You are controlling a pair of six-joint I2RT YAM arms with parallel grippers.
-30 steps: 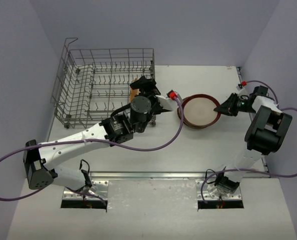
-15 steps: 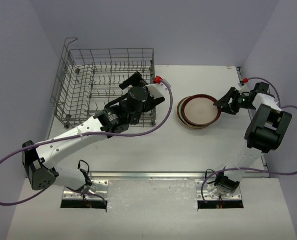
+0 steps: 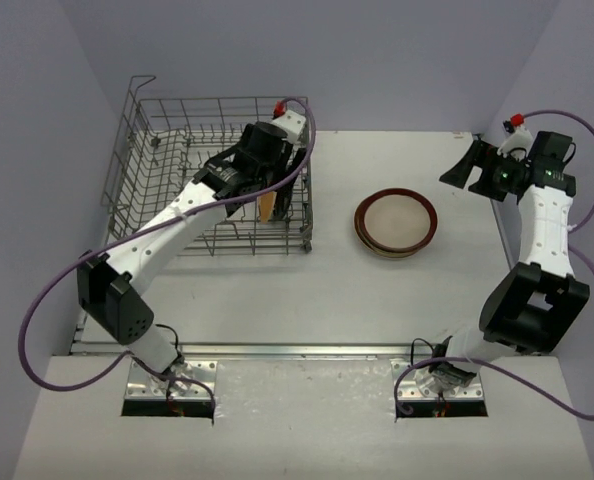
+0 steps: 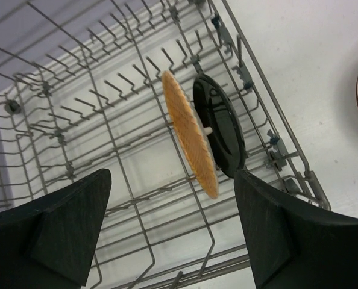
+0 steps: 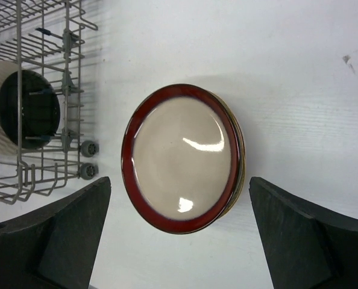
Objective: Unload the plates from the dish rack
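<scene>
The grey wire dish rack (image 3: pixel 177 180) stands at the back left. An orange-brown plate (image 4: pixel 190 141) and a small black plate (image 4: pixel 218 123) stand on edge side by side in its right end. My left gripper (image 4: pixel 173 235) hovers open just above them; from above it (image 3: pixel 280 185) sits over the orange plate (image 3: pixel 267 207). A red-rimmed plate (image 5: pixel 182 156) tops a stack of plates (image 3: pixel 395 222) lying on the table. My right gripper (image 5: pixel 179 235) is open and empty, raised to the right of the stack (image 3: pixel 459 168).
The rack's near right corner posts (image 4: pixel 287 159) stand close to my left gripper's right finger. The white table (image 3: pixel 377 290) ends at purple walls behind and on both sides. A raised wire loop (image 3: pixel 142 85) rises at the rack's back left corner.
My right gripper has opened, let go of the red-rimmed plate on the stack and drawn back up and to the right. My left arm has swung over the rack's right end.
</scene>
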